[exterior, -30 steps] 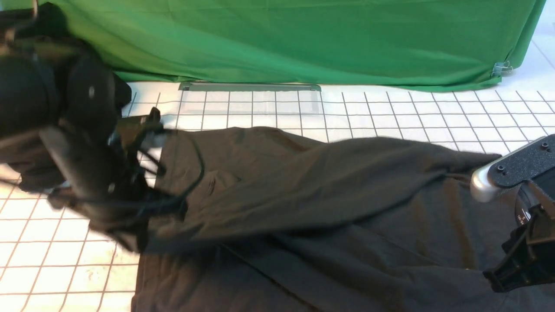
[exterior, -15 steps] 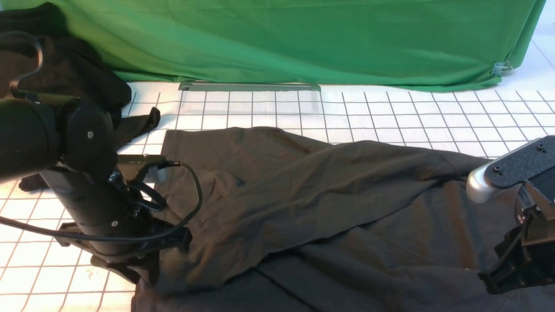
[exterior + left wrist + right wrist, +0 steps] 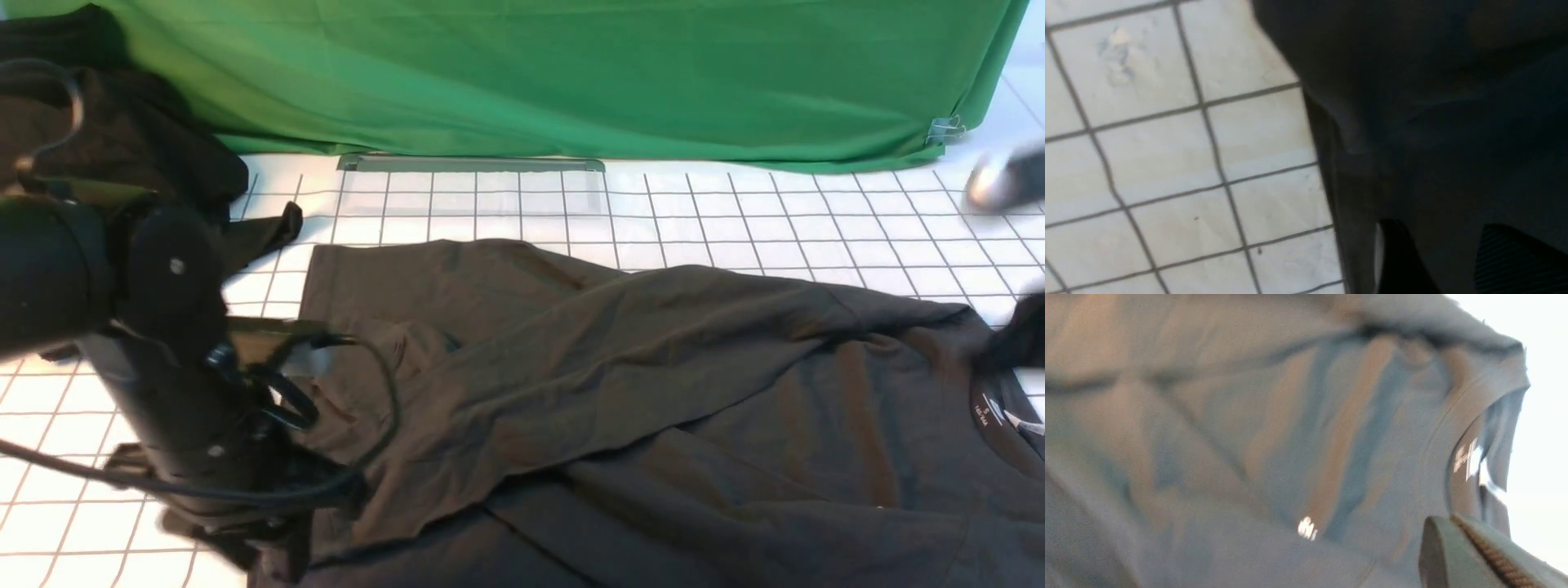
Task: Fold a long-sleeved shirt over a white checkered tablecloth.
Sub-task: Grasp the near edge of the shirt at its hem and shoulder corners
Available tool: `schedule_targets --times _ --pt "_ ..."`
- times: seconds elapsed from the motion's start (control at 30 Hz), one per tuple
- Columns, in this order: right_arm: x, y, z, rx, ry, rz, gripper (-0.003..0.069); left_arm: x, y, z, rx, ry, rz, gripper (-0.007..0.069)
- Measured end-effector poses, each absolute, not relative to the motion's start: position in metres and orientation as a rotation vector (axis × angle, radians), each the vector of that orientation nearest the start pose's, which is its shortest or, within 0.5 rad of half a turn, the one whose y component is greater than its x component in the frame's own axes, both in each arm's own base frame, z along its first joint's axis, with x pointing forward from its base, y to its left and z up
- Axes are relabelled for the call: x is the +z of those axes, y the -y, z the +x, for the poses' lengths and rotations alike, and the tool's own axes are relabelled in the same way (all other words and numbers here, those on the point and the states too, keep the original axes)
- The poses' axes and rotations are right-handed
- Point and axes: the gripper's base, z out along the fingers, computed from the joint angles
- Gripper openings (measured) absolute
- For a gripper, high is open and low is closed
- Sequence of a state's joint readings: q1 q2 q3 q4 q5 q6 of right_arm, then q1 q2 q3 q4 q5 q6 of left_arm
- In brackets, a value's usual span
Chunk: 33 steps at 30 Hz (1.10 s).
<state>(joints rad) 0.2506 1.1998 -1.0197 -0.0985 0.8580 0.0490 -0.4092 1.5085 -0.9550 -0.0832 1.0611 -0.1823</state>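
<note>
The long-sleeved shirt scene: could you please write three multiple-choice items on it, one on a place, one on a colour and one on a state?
1. On which side of the robot does the neck opening of the long-sleeved shirt lie?
A. its left
B. its right
C. straight ahead, at the far edge

2. What colour is the cloth hanging behind the white checkered tablecloth?
A. red
B. green
C. blue

3. How does the left gripper stand?
A. open, over the shirt
B. shut on the tablecloth
C. shut on a cup

Answers:
1 B: the neck opening shows near the front view's right edge.
2 B: it is bright green across the whole back.
3 A: the left wrist view shows the two fingers apart, with shirt fabric visible in the gap.
</note>
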Motion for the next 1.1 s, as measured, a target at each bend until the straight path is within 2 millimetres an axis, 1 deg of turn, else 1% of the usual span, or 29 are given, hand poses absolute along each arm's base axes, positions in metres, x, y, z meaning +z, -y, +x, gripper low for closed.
schedule_targets --times 0.03,0.07,0.1,0.13,0.17,0.2,0.23,0.3,0.33,0.37,0.4,0.43,0.47,0.5,0.53,0.6,0.63,0.67,0.7,0.73,0.77,0.8,0.9,0.97,1.0,1.03,1.1 --pt "0.336 -0.048 0.248 0.087 -2.506 -0.299 -0.0002 0.224 0.119 0.233 -0.151 -3.071 0.341 0.0150" --pt "0.339 -0.049 0.256 0.158 -2.518 -0.317 -0.0002 0.224 0.127 0.231 -0.168 -3.049 0.377 0.0094" --pt "0.341 -0.048 0.265 0.209 -2.526 -0.324 -0.0002 0.223 0.135 0.229 -0.188 -3.033 0.410 0.0054" --pt "0.343 -0.052 0.279 0.276 -2.533 -0.352 0.0000 0.223 0.142 0.226 -0.207 -3.017 0.441 0.0029" --pt "0.344 -0.055 0.288 0.306 -2.530 -0.371 0.0004 0.222 0.149 0.224 -0.220 -3.007 0.472 0.0015" --pt "0.344 -0.061 0.301 0.334 -2.526 -0.401 0.0019 0.220 0.155 0.222 -0.231 -3.004 0.498 0.0006" --pt "0.341 -0.066 0.310 0.345 -2.530 -0.424 0.0030 0.219 0.158 0.221 -0.235 -3.001 0.514 0.0001" --pt "0.343 -0.083 0.332 0.356 -2.499 -0.488 0.0087 0.213 0.163 0.222 -0.244 -3.004 0.518 -0.0003" --pt "0.341 -0.095 0.345 0.360 -2.476 -0.538 0.0144 0.209 0.165 0.224 -0.246 -3.002 0.514 -0.0004" --pt "0.341 -0.097 0.347 0.362 -2.472 -0.543 0.0153 0.207 0.166 0.225 -0.243 -3.006 0.514 -0.0004" --pt "0.340 -0.106 0.356 0.363 -2.453 -0.587 0.0188 0.203 0.167 0.227 -0.242 -3.005 0.512 -0.0004" --pt "0.334 -0.126 0.373 0.359 -2.413 -0.695 0.0253 0.196 0.169 0.231 -0.236 -3.002 0.510 -0.0004" --pt "0.329 -0.140 0.383 0.357 -2.391 -0.768 0.0277 0.191 0.171 0.234 -0.231 -2.994 0.510 -0.0004" --pt "0.323 -0.151 0.390 0.359 -2.376 -0.819 0.0286 0.186 0.172 0.238 -0.226 -2.976 0.511 -0.0004" --pt "0.314 -0.168 0.401 0.365 -2.358 -0.878 0.0280 0.183 0.174 0.242 -0.226 -2.953 0.511 -0.0004" --pt "0.300 -0.190 0.413 0.381 -2.345 -0.935 0.0235 0.175 0.177 0.249 -0.236 -2.910 0.497 -0.0004" --pt "0.285 -0.206 0.426 0.390 -2.341 -0.972 0.0171 0.173 0.179 0.252 -0.244 -2.890 0.476 -0.0004" --pt "0.276 -0.211 0.429 0.396 -2.351 -0.982 0.0140 0.171 0.180 0.254 -0.249 -2.879 0.457 -0.0004" --pt "0.273 -0.216 0.434 0.401 -2.347 -0.990 0.0098 0.170 0.180 0.255 -0.252 -2.871 0.445 -0.0004" --pt "0.259 -0.224 0.441 0.412 -2.362 -1.007 0.0051 0.170 0.181 0.258 -0.257 -2.854 0.424 -0.0004" --pt "0.257 -0.224 0.442 0.414 -2.368 -1.011 0.0041 0.170 0.181 0.258 -0.257 -2.852 0.422 -0.0004" --pt "0.242 -0.228 0.447 0.424 -2.399 -1.027 0.0019 0.169 0.182 0.260 -0.260 -2.839 0.401 -0.0004" --pt "0.216 -0.234 0.452 0.461 -2.456 -1.054 0.0002 0.167 0.182 0.264 -0.256 -2.815 0.369 -0.0004" --pt "0.206 -0.237 0.453 0.472 -2.470 -1.068 0.0000 0.164 0.180 0.268 -0.260 -2.810 0.338 -0.0004" --pt "0.197 -0.241 0.454 0.482 -2.471 -1.073 -0.0001 0.161 0.176 0.272 -0.267 -2.819 0.282 -0.0004" --pt "0.195 -0.242 0.454 0.481 -2.472 -1.073 -0.0001 0.160 0.176 0.273 -0.269 -2.821 0.276 -0.0004" --pt "0.183 -0.245 0.457 0.484 -2.473 -1.069 -0.0002 0.158 0.171 0.278 -0.304 -2.841 0.178 -0.0004"
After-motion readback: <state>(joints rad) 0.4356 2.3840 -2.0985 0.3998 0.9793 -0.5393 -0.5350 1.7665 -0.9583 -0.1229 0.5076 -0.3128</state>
